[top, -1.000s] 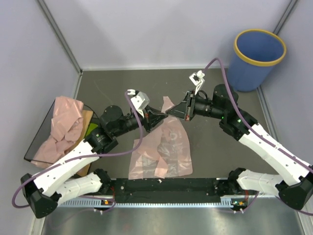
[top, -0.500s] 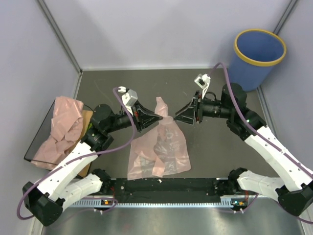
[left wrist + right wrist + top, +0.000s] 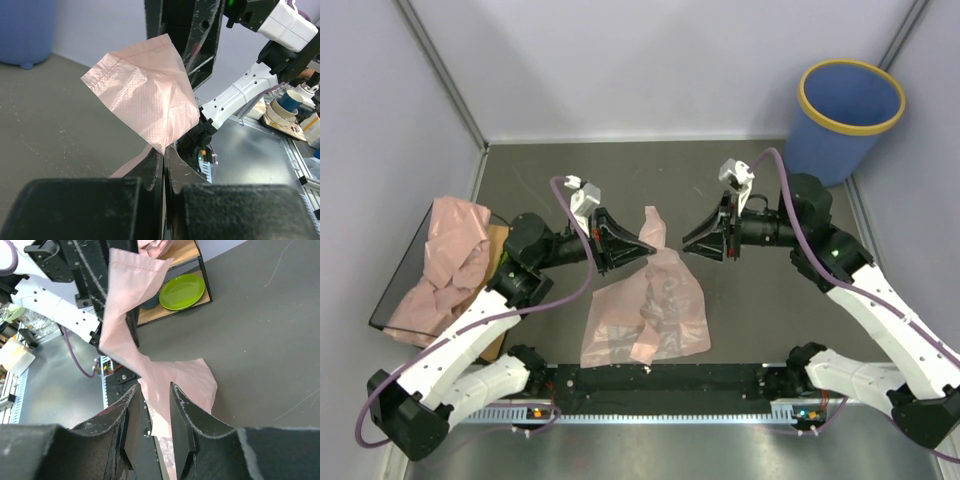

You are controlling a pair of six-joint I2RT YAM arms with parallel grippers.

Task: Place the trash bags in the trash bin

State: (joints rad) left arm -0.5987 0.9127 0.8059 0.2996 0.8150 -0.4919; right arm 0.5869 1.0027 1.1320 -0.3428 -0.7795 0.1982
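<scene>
My left tool [image 3: 164, 161] is pressed together on a thin fold of the pale pink trash bag [image 3: 645, 315]. It pinches the film right at the fingertips, so that a pointed flap stands up above the pinch (the embossed texture shows clearly in the left wrist view). The rest of that bag lies spread and crinkled on the dark tabletop [image 3: 570, 170], about midway between left and right and towards the near edge.

My right tool [image 3: 155, 390] faces the left one from the right, just beside the raised flap. Its jaws stand a little apart, with pink film showing in the gap, and I cannot tell whether they touch it.

More trash bags [image 3: 445, 260] lie heaped at the left edge of the scene, well apart from both tools. Under that heap the right wrist view shows a wooden shelf [image 3: 152, 314] with a green dish [image 3: 181, 291] on it.

The trash bin [image 3: 847, 118], blue with a yellow rim, stands upright at the far right corner, its mouth facing up. It is well apart from the pinched bag, and farther back, behind my right arm.
</scene>
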